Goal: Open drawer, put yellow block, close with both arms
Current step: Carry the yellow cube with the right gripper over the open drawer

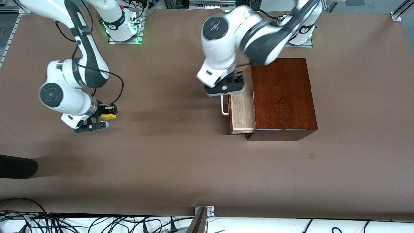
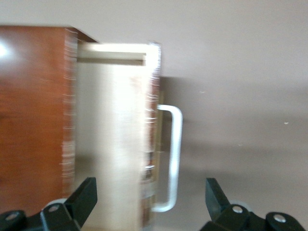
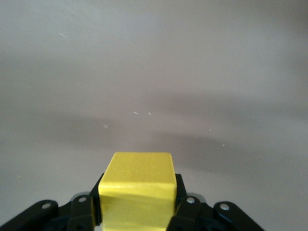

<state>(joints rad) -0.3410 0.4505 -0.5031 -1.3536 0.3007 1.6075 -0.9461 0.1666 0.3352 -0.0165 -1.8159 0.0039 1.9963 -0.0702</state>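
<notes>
The dark reddish-brown wooden box (image 1: 283, 97) stands toward the left arm's end of the table. Its drawer (image 1: 242, 106) is partly pulled out and shows a pale wood interior (image 2: 113, 134) and a white U-shaped handle (image 1: 223, 108). My left gripper (image 1: 226, 85) is open and empty over the drawer's front and handle (image 2: 174, 159); in the left wrist view its fingertips (image 2: 85, 192) stand wide apart. My right gripper (image 1: 105, 117) is shut on the yellow block (image 1: 108, 115) over bare table toward the right arm's end. The block (image 3: 137, 187) sits between the black fingers (image 3: 185, 211).
The brown table (image 1: 181, 161) spreads between the two grippers. A dark rounded object (image 1: 16, 166) lies at the table's edge on the right arm's end, nearer the front camera. Cables and a metal bracket (image 1: 203, 212) line the front edge.
</notes>
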